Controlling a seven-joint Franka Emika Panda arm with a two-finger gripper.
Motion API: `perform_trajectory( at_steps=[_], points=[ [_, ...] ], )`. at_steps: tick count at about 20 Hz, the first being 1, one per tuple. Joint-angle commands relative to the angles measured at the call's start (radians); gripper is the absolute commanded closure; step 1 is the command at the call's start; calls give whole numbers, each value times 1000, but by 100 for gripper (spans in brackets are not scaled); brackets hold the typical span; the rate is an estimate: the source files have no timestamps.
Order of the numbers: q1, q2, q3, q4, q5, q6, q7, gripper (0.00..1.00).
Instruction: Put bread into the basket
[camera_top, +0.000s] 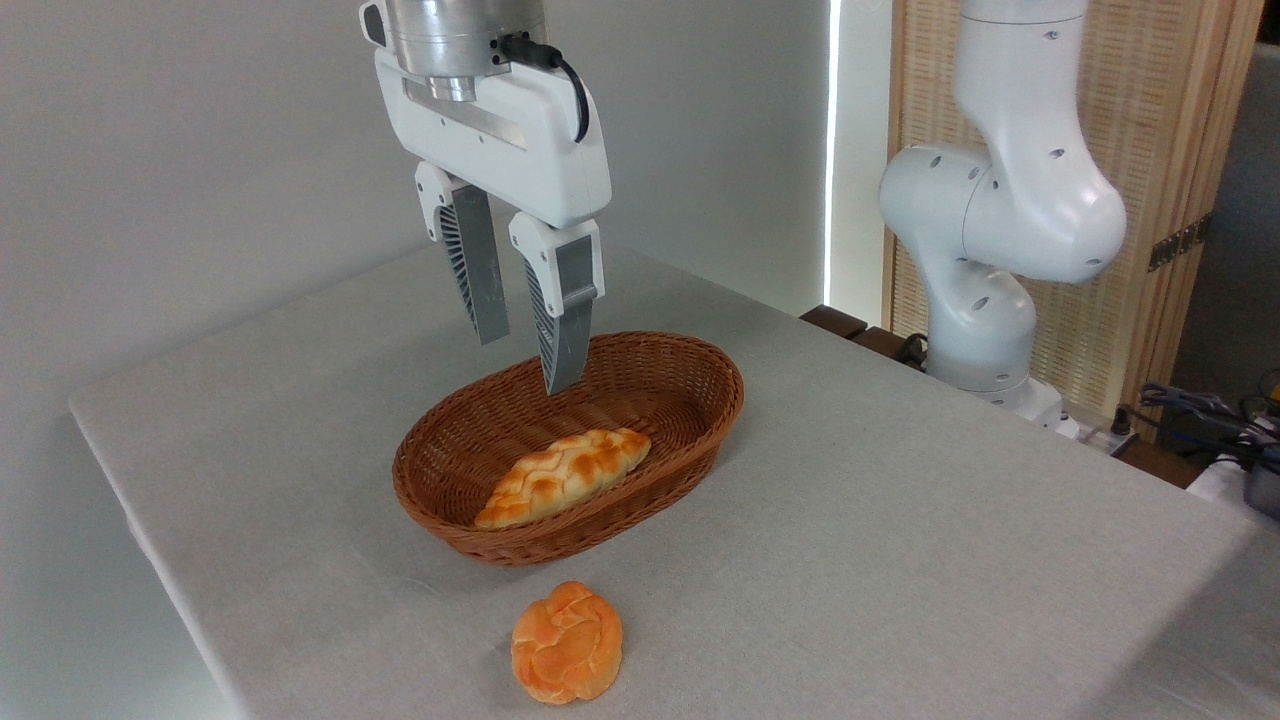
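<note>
Empty gripper (527, 358) hangs jaws apart over the wicker basket (700, 400) (braided loaf (565, 475) already inside), round bun (566, 642) waiting below-front on the table, unpicked.

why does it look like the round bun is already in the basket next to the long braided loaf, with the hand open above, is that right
Not quite. The camera view shows the round bun on the table in front of the basket, not in it. The long braided loaf lies inside, and the hand hangs open above.
</note>
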Motion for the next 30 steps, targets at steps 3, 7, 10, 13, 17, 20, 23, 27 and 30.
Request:
perform_trajectory(
  at_steps=[3, 7, 10, 13, 17, 20, 23, 27, 30],
  points=[
    [2, 16, 5, 20, 8, -33, 8, 0],
    [2, 16, 5, 20, 8, -33, 8, 0],
    [2, 15, 5, 18, 8, -33, 8, 0],
    [2, 15, 5, 13, 8, -25, 11, 0],
    [5, 18, 7, 10, 8, 19, 19, 0],
    [5, 16, 31, -22, 10, 39, 19, 0],
    [5, 16, 50, -39, 8, 56, 20, 0],
    [3, 10, 82, -91, 8, 116, 22, 0],
    [3, 10, 82, -164, 8, 203, 20, 0]
  ],
)
